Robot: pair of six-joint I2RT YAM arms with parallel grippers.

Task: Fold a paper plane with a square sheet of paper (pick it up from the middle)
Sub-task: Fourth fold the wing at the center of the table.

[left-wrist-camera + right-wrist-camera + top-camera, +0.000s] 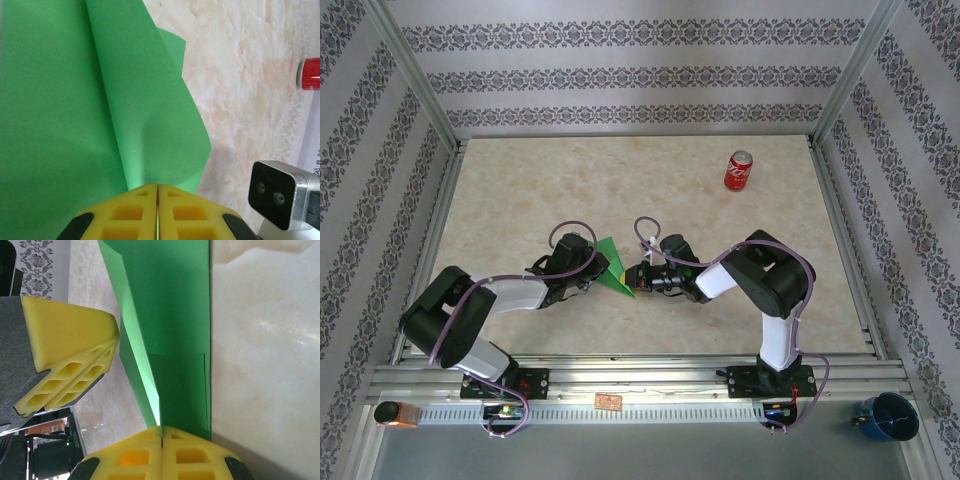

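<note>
Creasing seems under way: left fingers and right fingers are both clamped shut, but only the right ones pinch the partly folded square sheet of paper near the desk's middle. Next likely needs the fold pressed flat.

We see the folded sheet of paper in plain bright green, the soda can red, the worktop marbled beige, the walls pale with grey floral bands, the finger pads yellow, the cables purple.

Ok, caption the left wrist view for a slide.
Left hand is over the folded green paper; pale table and red can beyond.
</note>
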